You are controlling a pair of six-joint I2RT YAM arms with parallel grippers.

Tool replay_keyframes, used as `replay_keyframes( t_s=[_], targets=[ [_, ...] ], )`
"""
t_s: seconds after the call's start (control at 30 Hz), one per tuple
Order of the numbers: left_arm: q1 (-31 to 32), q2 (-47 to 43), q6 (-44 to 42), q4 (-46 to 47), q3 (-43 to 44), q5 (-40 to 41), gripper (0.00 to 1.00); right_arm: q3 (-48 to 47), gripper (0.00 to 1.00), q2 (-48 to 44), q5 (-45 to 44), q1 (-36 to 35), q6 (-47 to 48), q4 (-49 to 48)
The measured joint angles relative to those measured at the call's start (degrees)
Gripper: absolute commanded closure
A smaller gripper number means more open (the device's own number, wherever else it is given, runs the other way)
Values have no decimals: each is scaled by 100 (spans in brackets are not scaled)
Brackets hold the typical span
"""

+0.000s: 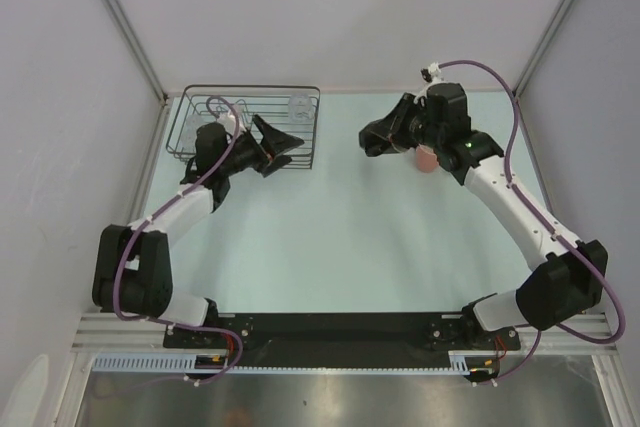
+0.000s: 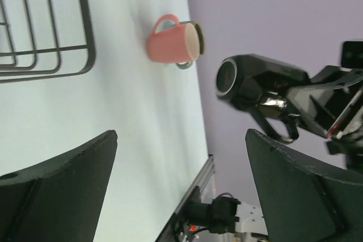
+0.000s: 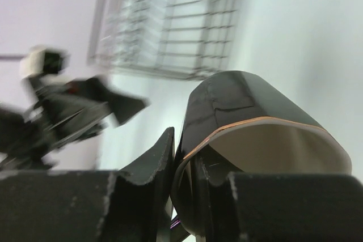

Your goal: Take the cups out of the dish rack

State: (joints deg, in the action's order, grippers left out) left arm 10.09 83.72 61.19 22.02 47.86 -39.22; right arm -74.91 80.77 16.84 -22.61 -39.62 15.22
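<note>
Bench (image 1: 330, 247): it carries the rack at its far left and the unloaded cups at its far right.

Dish rack (image 1: 255, 89): your left tool (image 1: 280, 147) hangs over its right end, jaws spread wide, nothing between them. The clear tumbler (image 1: 298, 105) stands in the rack's far right corner. Risk: bring that wide tool down carelessly and you may snag the wires or tip the glass.

Right tool (image 3: 181, 157): it is narrow, pinching the wall of the black mug (image 3: 249, 106) in the air between the rack and the pink cup (image 1: 427, 159). Risk: you have a thin hold, so the mug could swing or slip, or strike the pink cup at set-down.

The mug's long axis appears near level, base towards the rack and mouth towards the wrist. The pink cup stands upright on the bench.
</note>
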Motion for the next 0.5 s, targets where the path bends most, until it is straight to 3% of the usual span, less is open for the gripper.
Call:
replay_keyframes(
  t_s=[0.23,0.5],
  targets=[
    [0,-286,-625,-1281,20,472,0,-603,100,210,-2072,129,761,1952],
    [-4,-562,-949,-2096,-66,765,0,-297,100,490,-3049,474,841,2813]
  ],
)
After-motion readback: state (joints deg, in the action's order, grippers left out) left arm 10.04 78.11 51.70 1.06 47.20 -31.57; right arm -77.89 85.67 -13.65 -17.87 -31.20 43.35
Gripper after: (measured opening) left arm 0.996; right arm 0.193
